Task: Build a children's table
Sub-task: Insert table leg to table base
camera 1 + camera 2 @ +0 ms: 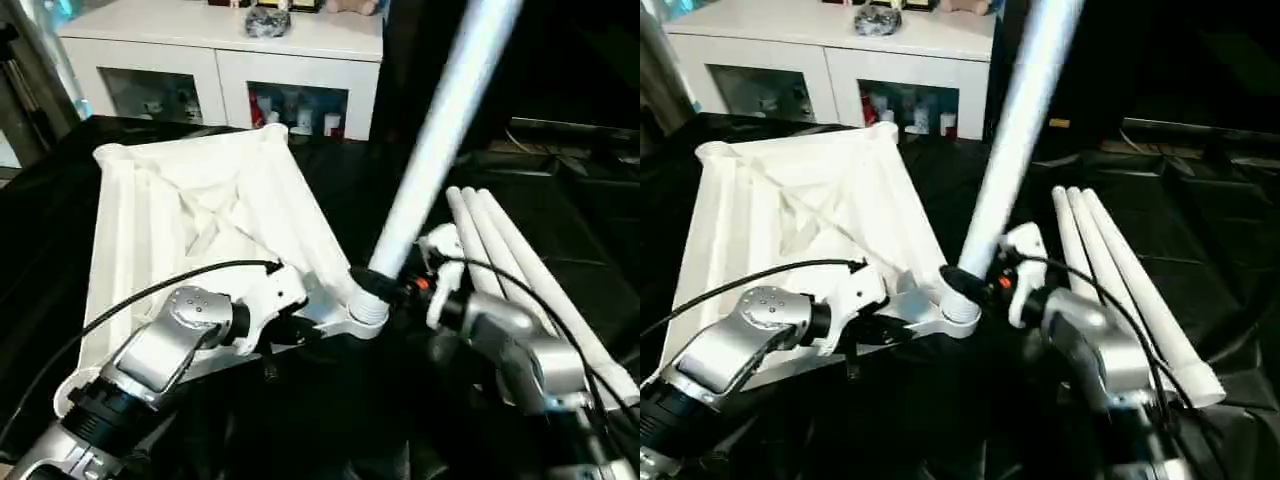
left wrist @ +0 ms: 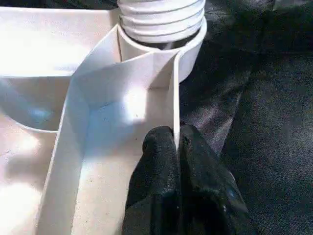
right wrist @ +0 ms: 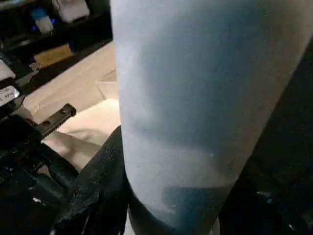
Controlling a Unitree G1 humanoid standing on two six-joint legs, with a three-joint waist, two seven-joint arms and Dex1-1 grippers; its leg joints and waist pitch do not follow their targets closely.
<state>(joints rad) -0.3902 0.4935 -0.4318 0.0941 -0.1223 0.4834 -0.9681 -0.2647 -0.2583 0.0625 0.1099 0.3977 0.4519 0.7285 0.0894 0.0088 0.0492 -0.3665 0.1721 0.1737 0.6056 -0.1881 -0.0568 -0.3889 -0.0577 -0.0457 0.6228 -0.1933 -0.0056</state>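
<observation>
i see my left gripper pinched on the upturned table top's edge rib beside its corner socket. my right gripper clasps the tilted tube leg seated there; three spare legs lie alongside.

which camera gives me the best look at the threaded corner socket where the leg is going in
The left wrist view: the corner socket sits close up, its threaded rings plain, beside the wall the left gripper pinches. Both eye views show it small under the raised leg. In the right wrist view the leg hides it.
</observation>
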